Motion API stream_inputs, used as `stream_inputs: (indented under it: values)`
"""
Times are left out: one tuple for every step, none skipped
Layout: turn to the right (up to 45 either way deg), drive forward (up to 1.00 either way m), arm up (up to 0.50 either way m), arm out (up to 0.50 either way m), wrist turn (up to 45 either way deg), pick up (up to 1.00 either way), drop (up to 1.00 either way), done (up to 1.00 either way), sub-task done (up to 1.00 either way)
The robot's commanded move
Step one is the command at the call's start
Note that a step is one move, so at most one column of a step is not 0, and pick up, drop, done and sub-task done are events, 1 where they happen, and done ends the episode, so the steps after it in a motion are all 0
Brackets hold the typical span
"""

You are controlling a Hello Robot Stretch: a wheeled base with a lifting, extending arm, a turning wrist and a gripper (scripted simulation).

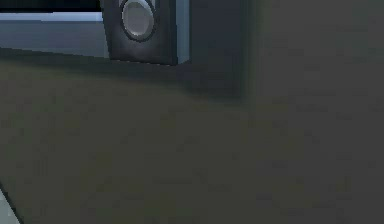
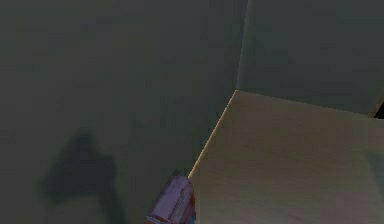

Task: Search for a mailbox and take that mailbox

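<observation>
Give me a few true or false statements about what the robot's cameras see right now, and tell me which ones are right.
1. A round grey knob sits on a blue-grey panel at the top of the forward view. True.
2. The floor in the forward view is bright red. False: it is a dark, dull grey-olive.
3. A purple object shows at the bottom edge of the arm side view. True.
4. The pale surface lies on the arm side view's left. False: it lies on that view's right, with dark wall to its left.
</observation>
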Motion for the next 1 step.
stream_inputs:
  values:
    - [0.0, 0.0, 0.1, 0.0, 0.0, 0.0, 0.0, 0.0, 0.0]
